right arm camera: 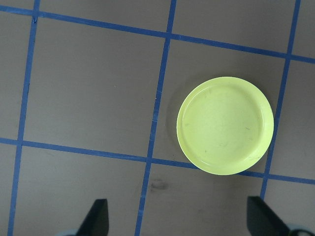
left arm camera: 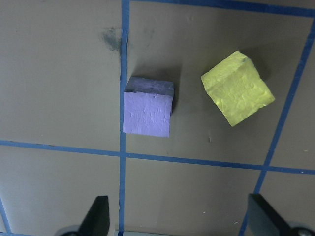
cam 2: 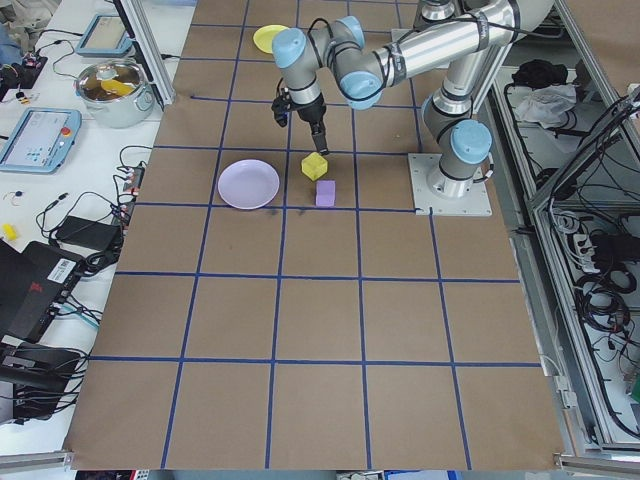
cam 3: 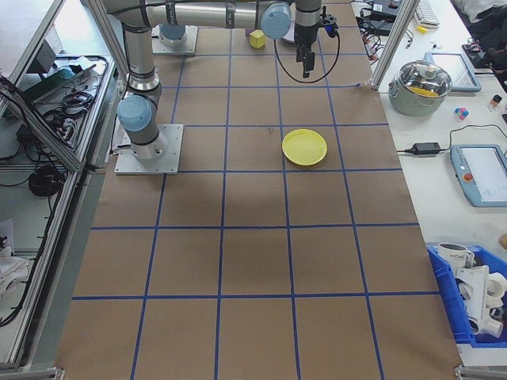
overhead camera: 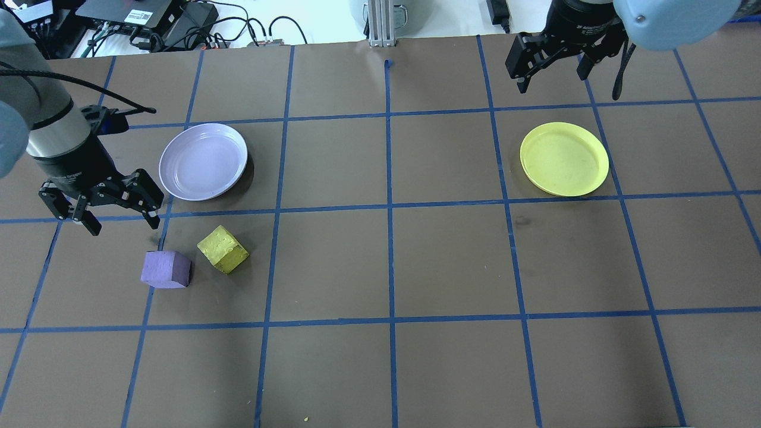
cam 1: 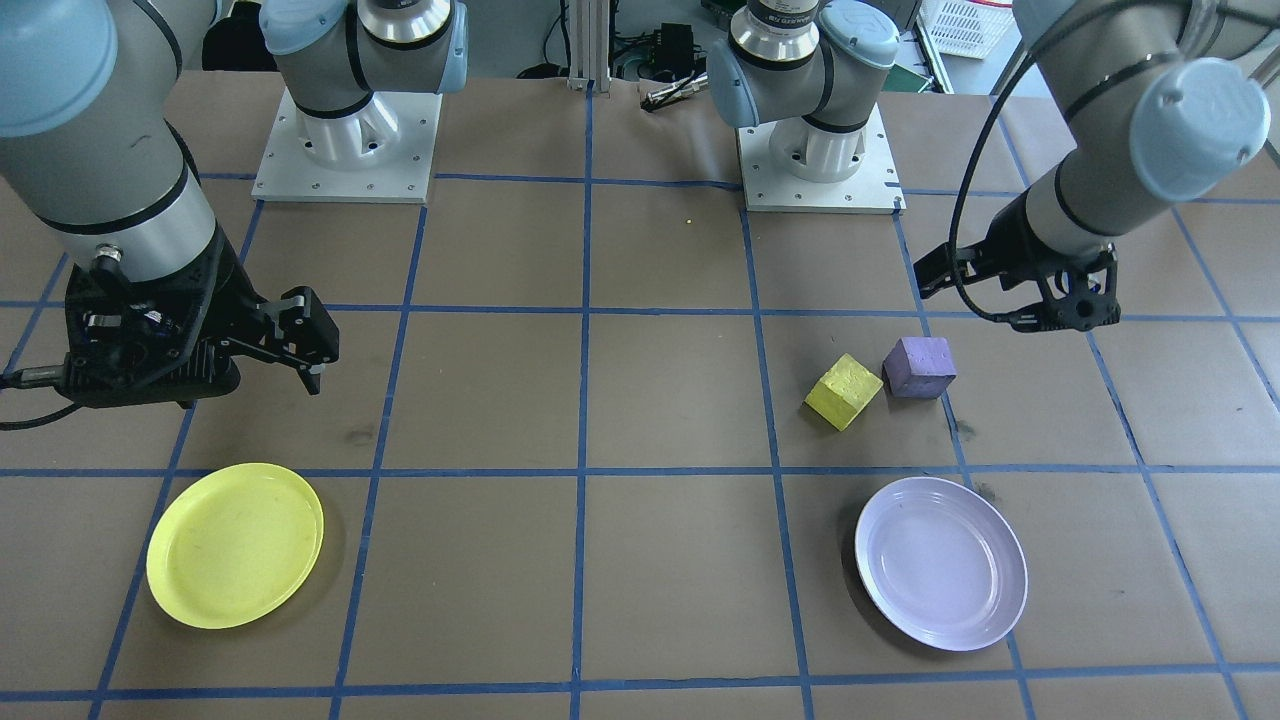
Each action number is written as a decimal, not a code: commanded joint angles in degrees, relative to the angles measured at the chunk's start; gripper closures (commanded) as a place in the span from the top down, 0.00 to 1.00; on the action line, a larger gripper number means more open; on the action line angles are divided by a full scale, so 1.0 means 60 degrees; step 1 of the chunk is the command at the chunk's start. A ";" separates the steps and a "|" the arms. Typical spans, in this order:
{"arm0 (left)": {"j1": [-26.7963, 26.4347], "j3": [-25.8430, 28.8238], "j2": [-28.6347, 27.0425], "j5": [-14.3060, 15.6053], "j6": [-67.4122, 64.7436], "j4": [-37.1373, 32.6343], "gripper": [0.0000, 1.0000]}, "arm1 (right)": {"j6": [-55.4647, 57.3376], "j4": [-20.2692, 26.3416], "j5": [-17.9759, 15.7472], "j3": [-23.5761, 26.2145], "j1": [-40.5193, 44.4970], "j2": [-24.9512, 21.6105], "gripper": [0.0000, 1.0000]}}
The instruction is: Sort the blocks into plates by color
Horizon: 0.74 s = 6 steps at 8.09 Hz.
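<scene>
The purple block [overhead camera: 166, 269] and the yellow block [overhead camera: 223, 249] lie side by side on the brown table, a little apart, on the robot's left. Just beyond them is the lavender plate [overhead camera: 203, 161], with nothing in it. My left gripper [overhead camera: 122, 223] hangs open and holds nothing, above the table close to the purple block. In the left wrist view the purple block [left arm camera: 147, 113] and the yellow block [left arm camera: 237, 88] lie ahead of the open fingers. The yellow plate [overhead camera: 564, 159] is bare on the right. My right gripper [overhead camera: 553, 80] hovers open near it.
Blue tape lines [overhead camera: 389, 205] divide the table into squares. The two arm bases [cam 1: 347, 150] [cam 1: 820, 160] stand at the robot's edge. Cables and electronics [overhead camera: 148, 18] lie past the far edge. A pot [cam 3: 426, 83] and a tablet [cam 3: 479, 170] sit on a side bench.
</scene>
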 commanded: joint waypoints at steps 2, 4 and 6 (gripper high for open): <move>0.0100 -0.0177 -0.1262 0.0447 0.0636 0.0311 1.00 | 0.0044 -0.0046 0.0101 0.0000 -0.0041 0.0027 1.00; 0.0115 -0.0455 -0.2008 0.0432 0.0680 0.1144 1.00 | 0.0028 -0.0046 0.0115 0.0088 -0.0026 -0.0017 1.00; 0.0130 -0.0485 -0.2172 0.0447 0.0680 0.1176 1.00 | -0.0001 -0.0090 0.0101 0.0132 -0.0012 -0.0061 1.00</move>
